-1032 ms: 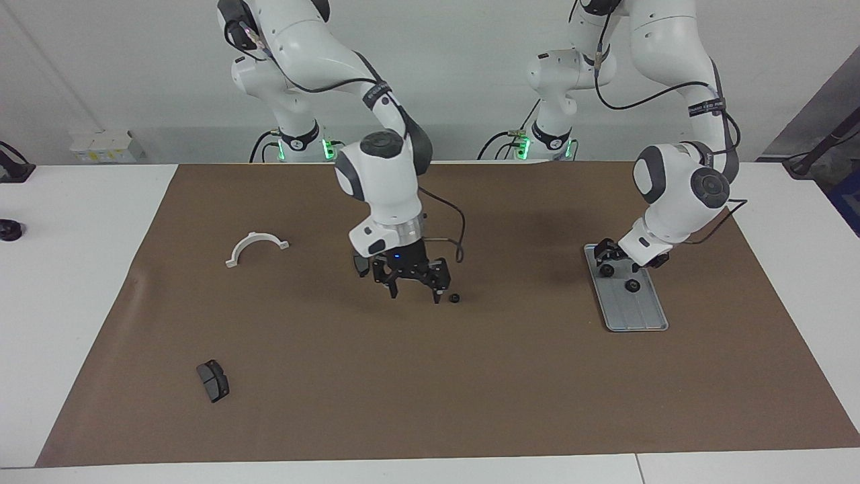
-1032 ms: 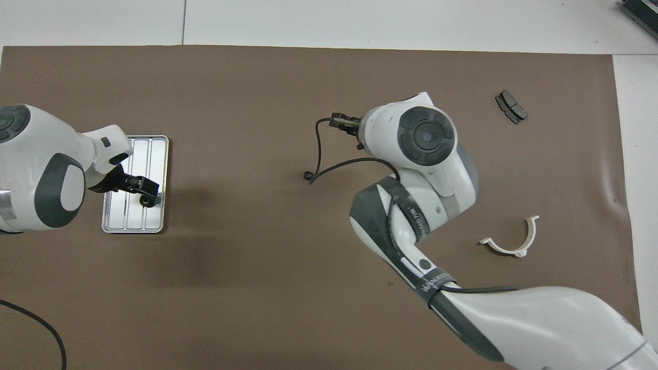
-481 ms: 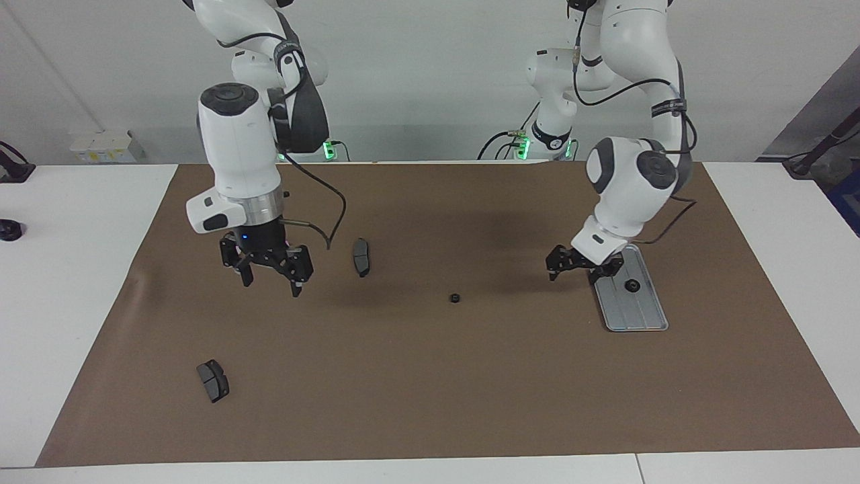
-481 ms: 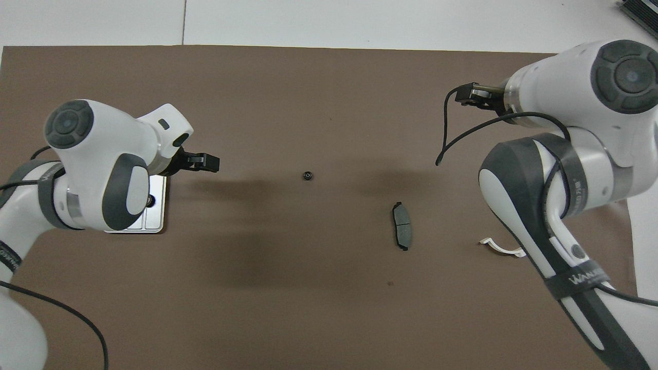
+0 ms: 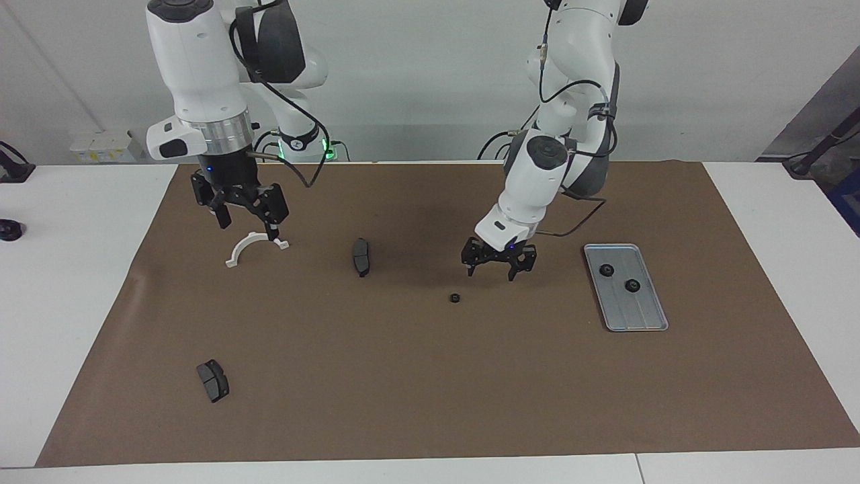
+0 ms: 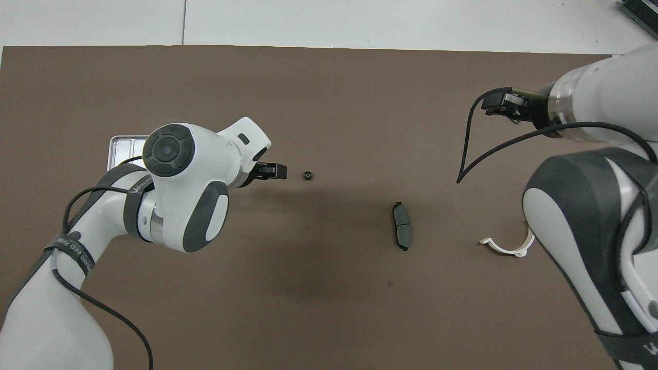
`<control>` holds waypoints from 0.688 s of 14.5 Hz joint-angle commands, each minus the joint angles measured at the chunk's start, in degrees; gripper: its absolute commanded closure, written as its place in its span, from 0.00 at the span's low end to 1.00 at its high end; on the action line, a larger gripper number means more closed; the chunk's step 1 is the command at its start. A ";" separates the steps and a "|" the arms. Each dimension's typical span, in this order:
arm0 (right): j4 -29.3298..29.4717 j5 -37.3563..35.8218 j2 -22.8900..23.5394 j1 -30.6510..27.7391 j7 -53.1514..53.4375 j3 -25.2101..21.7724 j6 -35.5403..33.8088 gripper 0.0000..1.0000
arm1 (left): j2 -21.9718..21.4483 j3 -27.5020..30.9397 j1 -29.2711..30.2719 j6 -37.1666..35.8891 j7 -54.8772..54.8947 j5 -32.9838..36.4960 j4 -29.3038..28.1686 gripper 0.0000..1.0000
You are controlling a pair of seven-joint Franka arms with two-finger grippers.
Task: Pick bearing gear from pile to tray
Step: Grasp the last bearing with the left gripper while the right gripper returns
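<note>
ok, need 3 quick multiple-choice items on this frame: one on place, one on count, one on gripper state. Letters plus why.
1. Where does the loose gear lie?
A. on the brown mat, off the tray
B. on the tray
C. on the white bracket

2. How many gears are on the tray?
A. none
B. two
C. four

3. What state is the left gripper in?
A. shut on a gear
B. shut on a brake pad
C. open, holding nothing

Answers:
1. A, it sits on bare mat between the brake pad and the tray.
2. B, two black gears rest on its end nearer the robots.
3. C, its fingers are spread above the mat beside the loose gear.
</note>
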 commanded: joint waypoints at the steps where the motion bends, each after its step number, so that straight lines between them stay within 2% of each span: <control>1: 0.59 1.72 -1.84 -2.25 -0.77 0.34 -3.92 0.00 | 6.23 1.20 -2.73 -1.22 -2.44 2.78 7.41 0.00; 4: 1.65 2.42 -4.56 -3.41 -5.76 -1.32 -9.90 0.00 | 10.09 1.37 -4.06 -1.04 -2.44 3.66 10.84 0.00; 7: 2.18 4.00 -6.06 0.89 -15.15 -11.93 -14.20 0.00 | 10.28 1.29 -4.06 0.09 -2.26 5.95 10.50 0.03; 9: 5.15 4.01 -5.72 -0.23 -22.54 -13.20 -19.47 0.00 | 10.28 1.29 -4.14 1.32 -2.26 6.22 8.84 0.09; 10: 5.26 3.40 -5.62 -0.76 -22.66 -13.03 -21.33 0.00 | 10.28 1.29 -4.14 2.02 -2.26 6.74 8.13 0.11</control>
